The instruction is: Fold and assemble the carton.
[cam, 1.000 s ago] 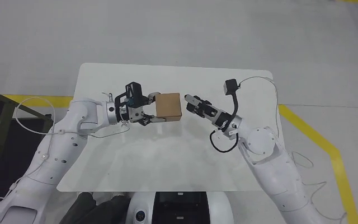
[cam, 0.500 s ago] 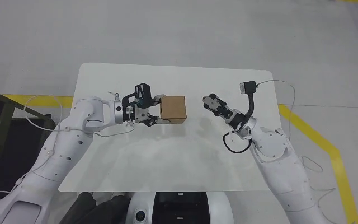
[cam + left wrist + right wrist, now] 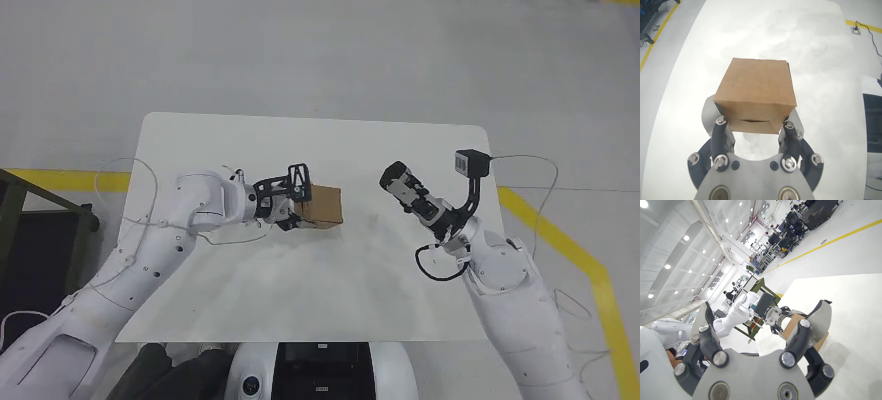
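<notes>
Left gripper [image 3: 753,115] clamped on near end of carton [image 3: 755,81], one finger pressed to each side. Carton seen closed, near flap tucked, contents hidden; located near centre of table [image 3: 687,85]. Farther off, right gripper [image 3: 397,178] seen well apart from carton, fingers spread wide, nothing held between them.

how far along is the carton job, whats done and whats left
Done: the carton already stands up as a closed-looking box, and the tuck flap on the end facing the left wrist view looks seated. In hand: the left gripper clamps that end; the right gripper is open and apart from it. Left: the far end is hidden, so probably checking or closing it, then setting it down.
</notes>
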You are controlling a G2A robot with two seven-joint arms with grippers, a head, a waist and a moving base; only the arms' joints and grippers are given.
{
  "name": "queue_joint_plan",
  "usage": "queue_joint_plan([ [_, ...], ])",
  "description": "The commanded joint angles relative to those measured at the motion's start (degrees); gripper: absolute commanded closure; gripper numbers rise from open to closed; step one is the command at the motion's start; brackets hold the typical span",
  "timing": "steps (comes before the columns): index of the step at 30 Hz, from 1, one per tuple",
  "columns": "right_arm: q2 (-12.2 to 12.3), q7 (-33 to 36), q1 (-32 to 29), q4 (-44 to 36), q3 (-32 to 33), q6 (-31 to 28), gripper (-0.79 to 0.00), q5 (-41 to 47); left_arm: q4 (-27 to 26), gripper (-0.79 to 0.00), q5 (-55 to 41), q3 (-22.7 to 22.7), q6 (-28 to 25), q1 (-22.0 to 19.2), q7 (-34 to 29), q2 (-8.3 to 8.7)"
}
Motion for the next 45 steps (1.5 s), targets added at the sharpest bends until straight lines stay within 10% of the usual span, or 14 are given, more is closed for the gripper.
queue_joint_plan([
  [1, 0.11, 0.03, -0.33, -0.22, 0.43, -0.05, -0.785, 0.12, 0.64, -0.582, 0.81, 1.11, 1.46, -0.78, -1.84, -0.43],
  [5, 0.3, 0.08, -0.87, -0.84, 1.15, -0.22, -0.785, 0.16, 1.58, -0.616, 1.34, 2.77, 2.63, -2.21, -4.5, -1.19],
  [8, 0.41, 0.06, -1.21, -1.18, 1.42, -0.21, -0.785, 0.44, 2.31, -0.785, 1.53, 3.53, 3.12, -2.86, -6.06, -1.59],
  [18, 0.71, 0.55, -1.59, -2.0, 1.95, -0.46, -0.785, 1.06, 3.2, -0.785, -1.6, 1.88, 2.65, -2.81, -5.41, -1.73],
  [45, 0.76, 0.68, 3.76, 9.09, -0.81, -1.84, -0.785, -5.61, 2.55, -0.785, -27.65, -26.02, -7.3, 11.2, 5.05, 4.45],
])
